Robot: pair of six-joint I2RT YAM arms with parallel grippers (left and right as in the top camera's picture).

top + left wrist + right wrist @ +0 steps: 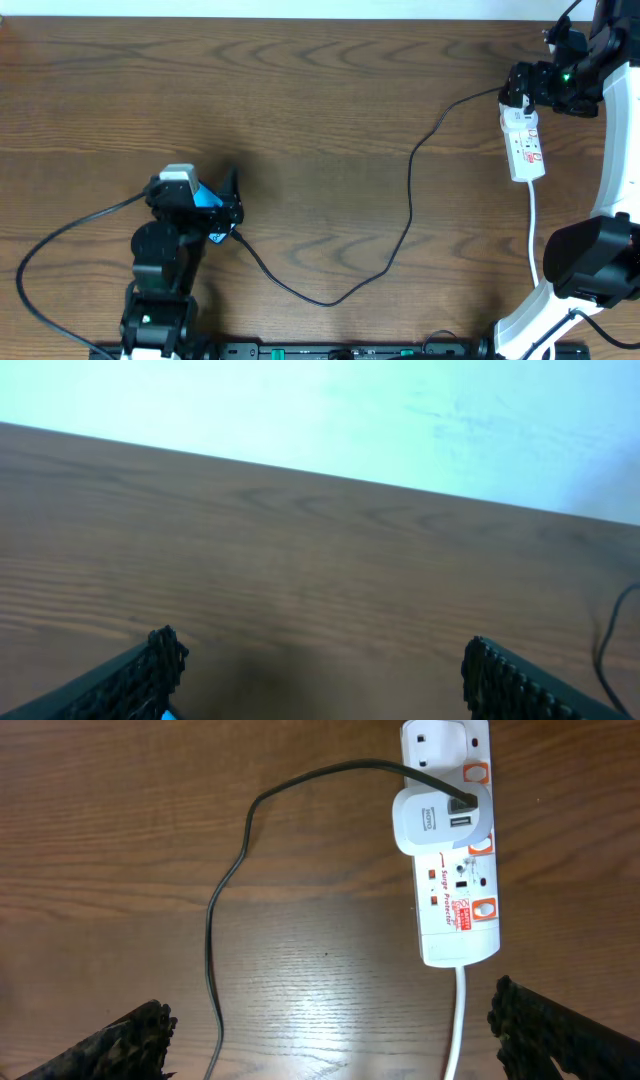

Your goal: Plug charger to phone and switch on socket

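Note:
The phone (pixel 208 198) shows only as a strip of blue under my left gripper (pixel 197 188); the rest is hidden. A blue sliver of the phone (pixel 148 714) sits by the left finger in the left wrist view, where my left gripper (pixel 325 675) is open over bare wood. The charger cable (pixel 409 190) runs from the white adapter (pixel 436 820) on the socket (pixel 457 890) down to the phone's corner; I cannot tell whether its tip is plugged in. My right gripper (pixel 330 1030) hangs open above the socket, and in the overhead view the right gripper (pixel 530 85) covers its far end.
The socket's white cord (pixel 531 225) trails toward the right arm's base (pixel 590 262). A black cable (pixel 60 245) loops left of the left arm. The charger cable (pixel 228 890) lies between the right fingers' span, and a light wall borders the table's far edge (pixel 330 475).

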